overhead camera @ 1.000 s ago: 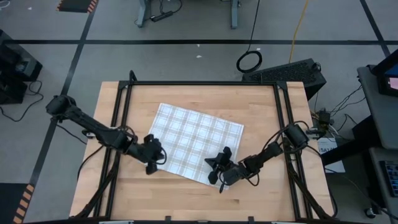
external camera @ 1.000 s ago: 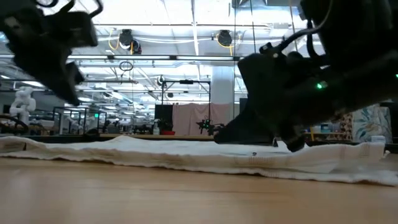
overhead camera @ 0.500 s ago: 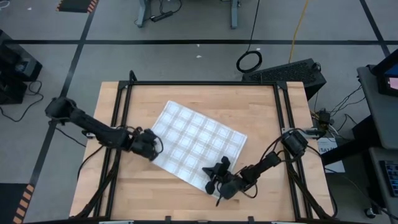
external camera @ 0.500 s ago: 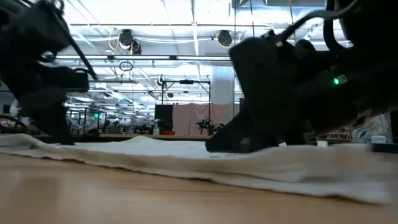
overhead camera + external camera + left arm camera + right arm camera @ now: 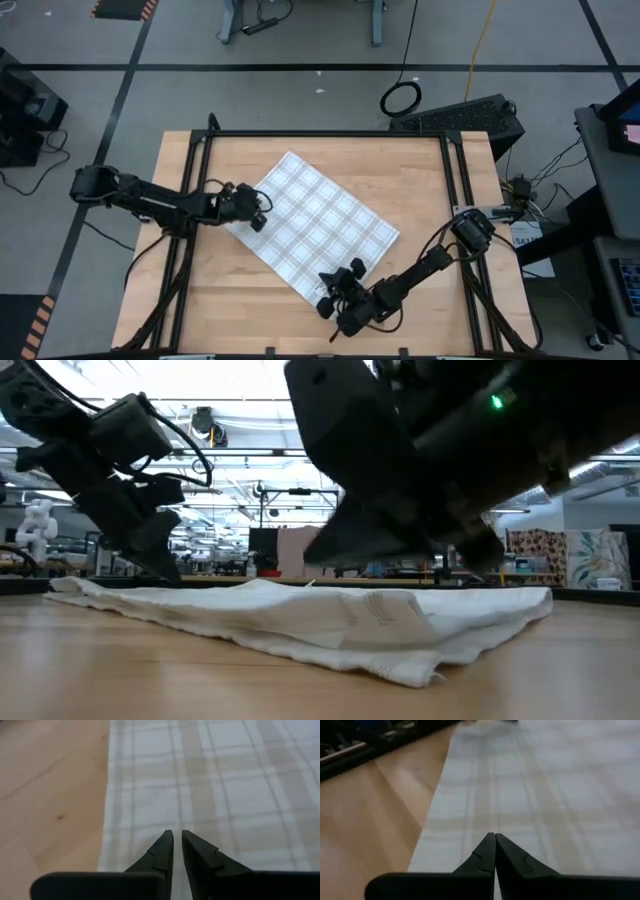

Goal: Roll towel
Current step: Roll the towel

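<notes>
The white towel (image 5: 315, 225) with grey check lines lies flat on the wooden table, turned so that one corner faces the near edge. My left gripper (image 5: 258, 217) stands over its left corner with the fingers (image 5: 165, 847) almost together, their tips on the cloth (image 5: 225, 785). My right gripper (image 5: 326, 296) is shut at the towel's near corner, tips just above the cloth (image 5: 545, 785) beside its edge. In the low view the towel (image 5: 320, 615) spreads flat under both grippers. My left gripper rests its fingertips on the towel's top face (image 5: 177, 822), a little inside the edge at the left corner. It slants down from the table's left. The cloth lies flat under it; I see no fold between the fingers. My right gripper holds its shut fingertips just above the towel's top face (image 5: 495, 827) near the near corner, close to the edge (image 5: 432, 820). It slants down from the table's right and points along that edge. The cloth lies flat on the table.
Black frame rails run along the table's left side (image 5: 195, 200) and right side (image 5: 455, 180). Bare wood (image 5: 250, 310) lies between the towel and the near edge, and more (image 5: 400, 165) at the far right.
My left gripper has gone toward the far edge, and my right gripper toward the near edge and the left. The towel has slid and turned clockwise on the table with them, staying flat; its near corner now points at the near edge.
</notes>
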